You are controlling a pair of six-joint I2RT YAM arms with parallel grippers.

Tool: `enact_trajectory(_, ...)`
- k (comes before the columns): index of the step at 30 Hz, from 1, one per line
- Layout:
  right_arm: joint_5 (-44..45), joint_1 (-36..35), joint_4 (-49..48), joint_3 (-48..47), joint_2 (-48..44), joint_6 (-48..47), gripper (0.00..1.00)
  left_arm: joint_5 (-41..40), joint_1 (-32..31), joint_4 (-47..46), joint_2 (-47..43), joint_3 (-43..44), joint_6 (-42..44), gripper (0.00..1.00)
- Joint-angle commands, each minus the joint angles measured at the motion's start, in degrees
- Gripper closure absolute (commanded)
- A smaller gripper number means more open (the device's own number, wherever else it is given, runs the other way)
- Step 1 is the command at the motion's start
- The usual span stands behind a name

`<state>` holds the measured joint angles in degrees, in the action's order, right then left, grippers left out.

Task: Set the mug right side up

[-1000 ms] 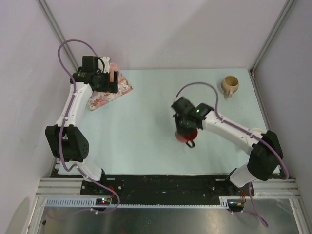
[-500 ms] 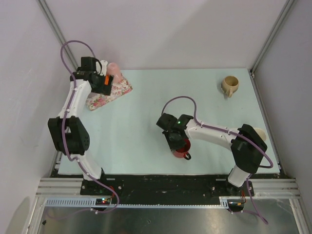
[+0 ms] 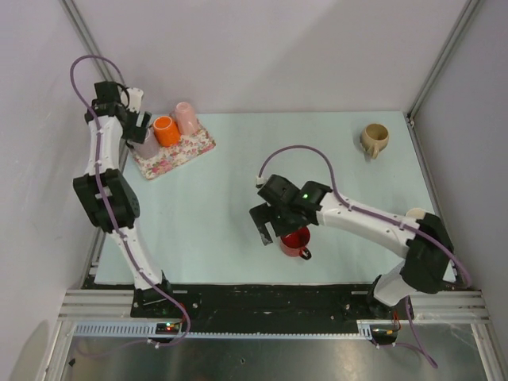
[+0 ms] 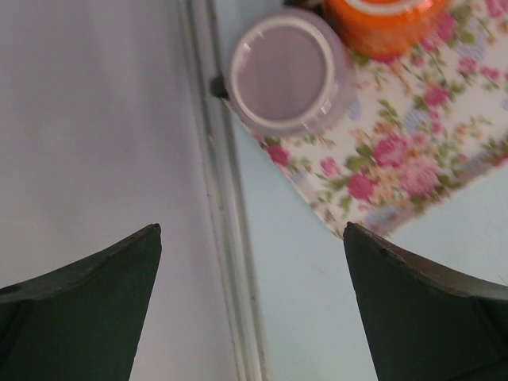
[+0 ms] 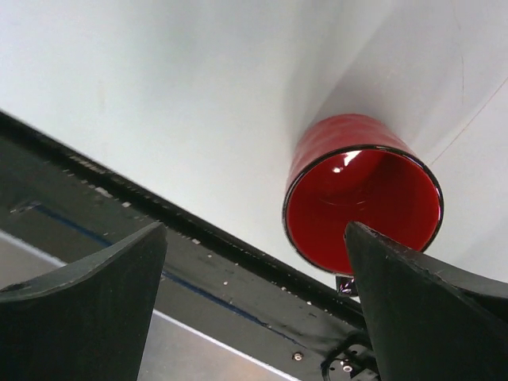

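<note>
The red mug [image 3: 295, 240] stands on the table near the front edge with its mouth up and its handle toward the front right. My right gripper [image 3: 268, 228] hangs just above and to the left of it, open and holding nothing. In the right wrist view the red mug [image 5: 361, 202] shows its glossy inside, partly behind the right finger of my right gripper [image 5: 254, 230]. My left gripper [image 3: 136, 123] is open at the far left, by the table's edge; in its own view the left gripper [image 4: 252, 228] has nothing between its fingers.
A floral tray [image 3: 178, 151] at the back left carries a lilac cup [image 3: 145, 143], an orange cup [image 3: 163, 129] and a pink cup [image 3: 186, 117]. A beige mug [image 3: 375, 139] sits at the back right. The black front rail [image 5: 198, 270] runs close beside the red mug.
My right gripper has opened and let go of the red mug, shifting left of it. The left arm has swung left off the tray, uncovering the cups.
</note>
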<state>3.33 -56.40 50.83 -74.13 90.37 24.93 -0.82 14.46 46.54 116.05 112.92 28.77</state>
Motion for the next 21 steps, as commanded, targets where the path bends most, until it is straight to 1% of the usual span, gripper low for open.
enact_trajectory(1,-2.32,0.09,-2.65,-3.13,-6.03,-3.59,0.01,-5.56,0.5,-1.12,5.98,9.81,2.53,0.0)
enact_trajectory(2,-3.35,0.17,-3.32,-3.3,-6.45,-4.02,0.01,-5.71,0.93,-1.11,7.63,11.59,1.38,0.0)
enact_trajectory(5,-5.12,0.55,-4.3,-4.33,-6.77,-4.64,0.01,-2.72,1.98,-1.16,11.1,17.13,-0.23,0.0)
enact_trajectory(7,-5.8,0.82,-3.64,-5.93,-6.03,-4.5,0.0,-1.14,2.46,-1.25,13.38,20.36,0.38,0.0)
enact_trajectory(13,-4.79,0.09,0.58,-11.95,-2.97,-3.92,0.01,-0.49,3.47,-2.1,20.53,30.27,0.63,0.0)
enact_trajectory(17,-3.88,-0.62,2.63,-14.28,-1.4,-2.97,0.01,0.3,3.15,-4.91,23.11,32.16,1.02,0.0)
enact_trajectory(21,-2.41,-1.23,6.04,-17.43,0.39,-3.44,0.01,0.13,2.81,-5.65,24.93,30.34,2.71,0.0)
